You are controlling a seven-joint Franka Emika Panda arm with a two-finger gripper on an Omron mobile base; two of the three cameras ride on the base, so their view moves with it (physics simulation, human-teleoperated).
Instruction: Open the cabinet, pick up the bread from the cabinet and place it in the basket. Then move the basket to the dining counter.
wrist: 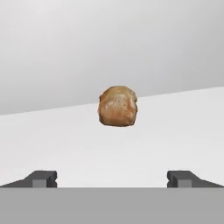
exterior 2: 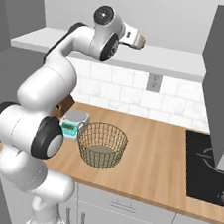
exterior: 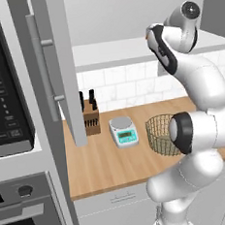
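We see the basket (exterior: 161,135) partly hidden behind the arm's elbow in left base view, its right side covered. Bread (exterior 2: 138,40) is mostly hidden behind the hand in right base view, just a brown sliver showing. Kitchen scale (exterior 2: 74,123) is partly blocked by the arm there, display too small to read. Cabinet (exterior: 56,66) door is cut off at the top edge

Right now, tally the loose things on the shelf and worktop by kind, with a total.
Bread on the cabinet's white shelf: 1
Wire basket: 1
Kitchen scale: 1
Knife block: 1
Total: 4
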